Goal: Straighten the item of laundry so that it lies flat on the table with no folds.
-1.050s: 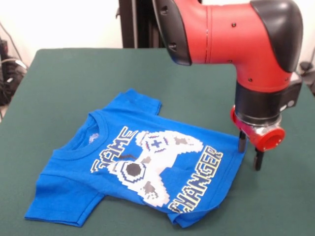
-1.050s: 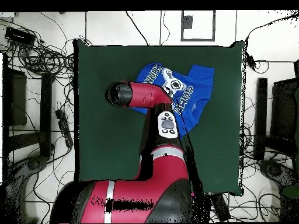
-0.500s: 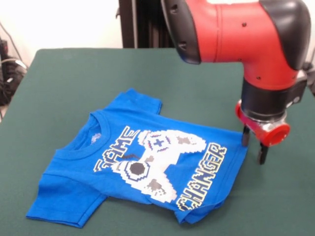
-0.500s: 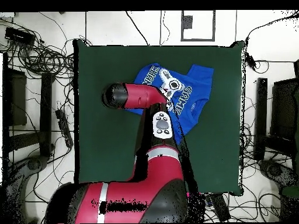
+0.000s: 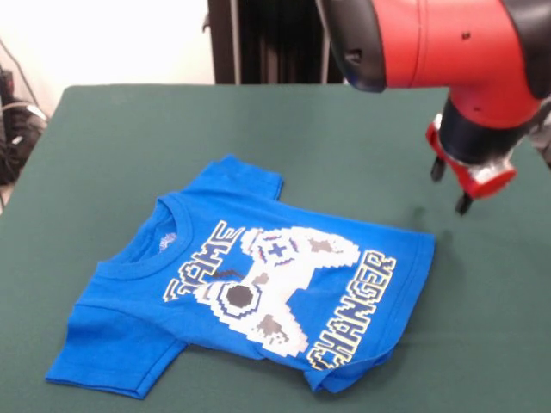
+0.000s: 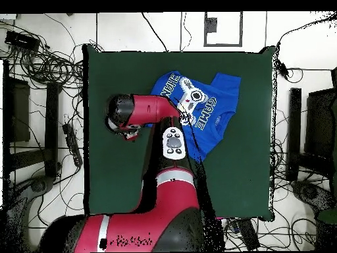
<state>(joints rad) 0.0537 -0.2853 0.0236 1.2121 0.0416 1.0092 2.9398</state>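
Nearest me, the bright blue short-sleeved T-shirt (image 5: 250,288) with pixel controller print lies on the dark green felt table (image 5: 129,129), lower hem corner bunched. Beyond it, the red-and-black gripper (image 5: 451,184) hangs clear, fingers parted, empty.

Tangled cables (image 6: 41,62) on floor (image 6: 164,29) beside one table end (dense at corner). Dark stands (image 6: 295,132) flanking both ends. Square frame (image 6: 222,28) on floor.
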